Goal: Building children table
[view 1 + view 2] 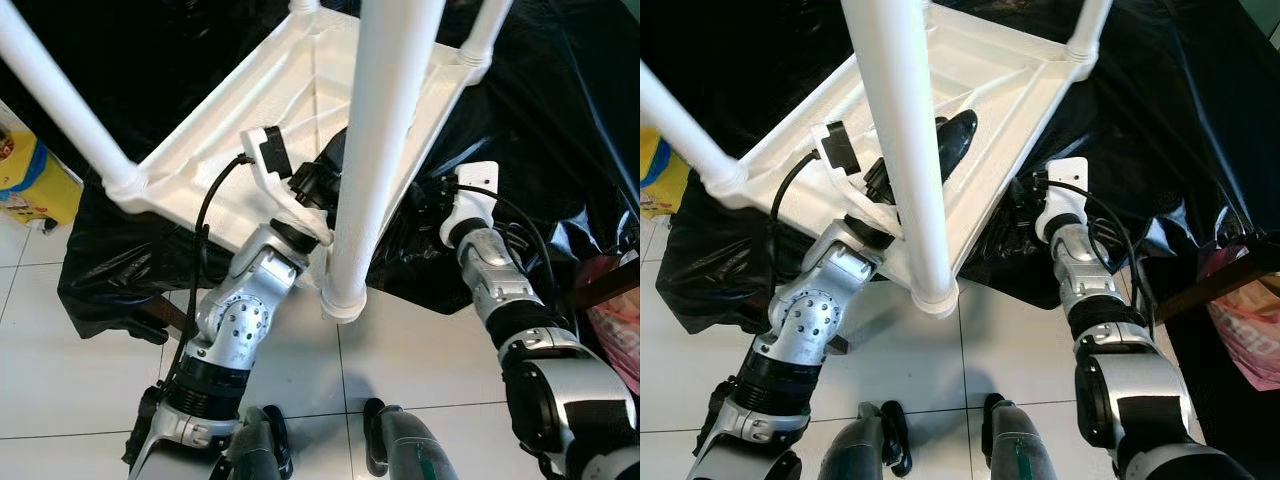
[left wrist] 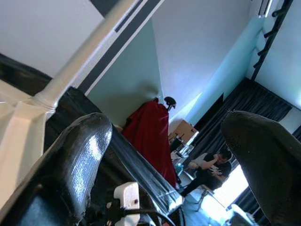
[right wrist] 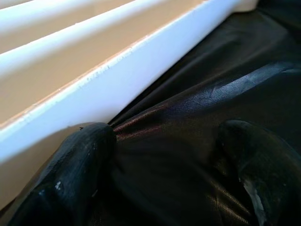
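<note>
Four white legs rose from the upturned children's table (image 1: 300, 90), which lay top-down on a surface draped in black sheeting (image 1: 560, 130) — the nearest leg (image 1: 385, 150) stood straight up toward the head camera, its foot socket at the table's near corner. The left gripper (image 1: 950, 140) reached over the near rim into the ribbed underside of the tabletop, just beside that leg; in the left wrist view its two black fingers (image 2: 70, 165) stood wide apart with nothing between them, another leg (image 2: 84, 61) slanting past and a seated person (image 2: 209, 169) far off in the room. The right gripper (image 3: 164, 174) was pushed in low at the table's right edge, jaws spread and holding nothing, one finger (image 3: 75, 165) touching the white rim (image 3: 117, 89) where it met the sheeting. White floor tiles (image 1: 60, 360) lay below — a yellow box (image 1: 30, 180) at the left
</note>
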